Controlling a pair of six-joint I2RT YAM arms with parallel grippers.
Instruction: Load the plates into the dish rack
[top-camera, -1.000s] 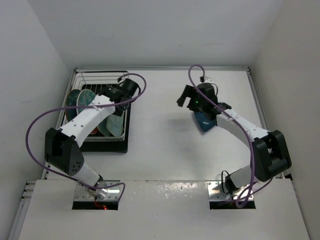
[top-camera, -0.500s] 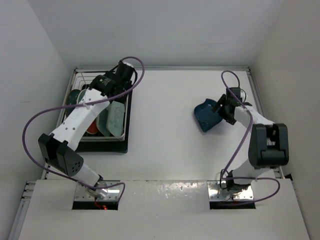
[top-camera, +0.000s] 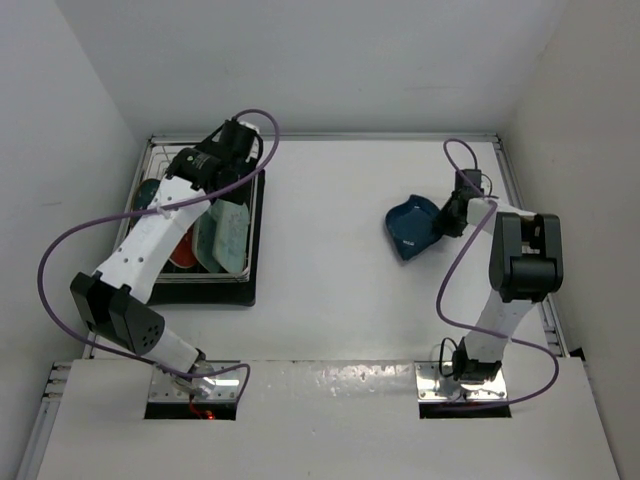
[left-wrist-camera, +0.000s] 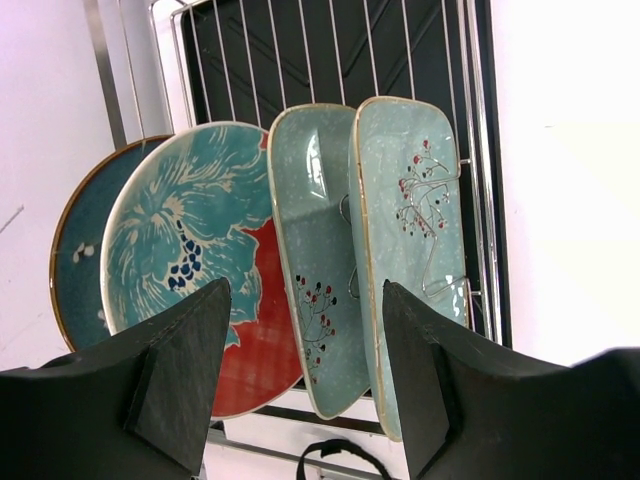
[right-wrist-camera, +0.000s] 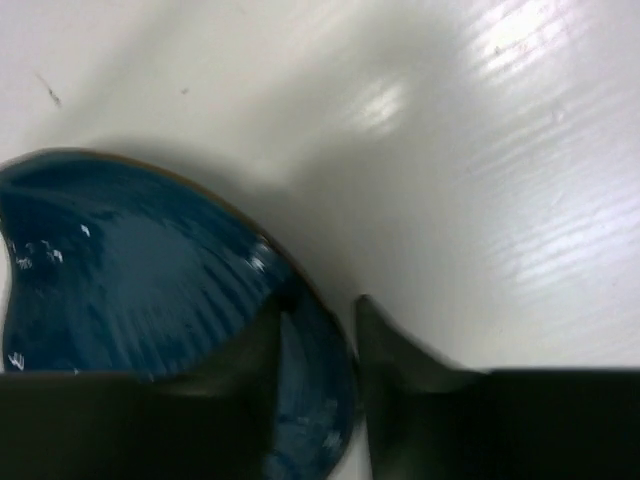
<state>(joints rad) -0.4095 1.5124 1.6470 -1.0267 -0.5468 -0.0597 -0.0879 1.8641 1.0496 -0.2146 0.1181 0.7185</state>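
Note:
Several plates stand upright in the dish rack (left-wrist-camera: 480, 150): a dark teal round one (left-wrist-camera: 72, 262), a red one with a light-blue pattern (left-wrist-camera: 190, 240), and two pale mint rectangles (left-wrist-camera: 312, 230) (left-wrist-camera: 412, 200). My left gripper (left-wrist-camera: 305, 290) hovers open above them with nothing between its fingers. On the table to the right lies the small dark-blue leaf plate (top-camera: 408, 230). My right gripper (top-camera: 447, 215) is at its right edge. In the right wrist view one finger (right-wrist-camera: 262, 345) sits inside the leaf plate's (right-wrist-camera: 130, 260) rim and the other outside, both still closing on it.
The rack's black drip tray (top-camera: 212, 293) sits at the table's left side, close to the left wall. White walls enclose the table on the left, back and right. Purple cables loop off both arms.
My right gripper swung from above the leaf plate to its right edge and began closing onto the rim. My left gripper opened and drew back toward the rack's far end.

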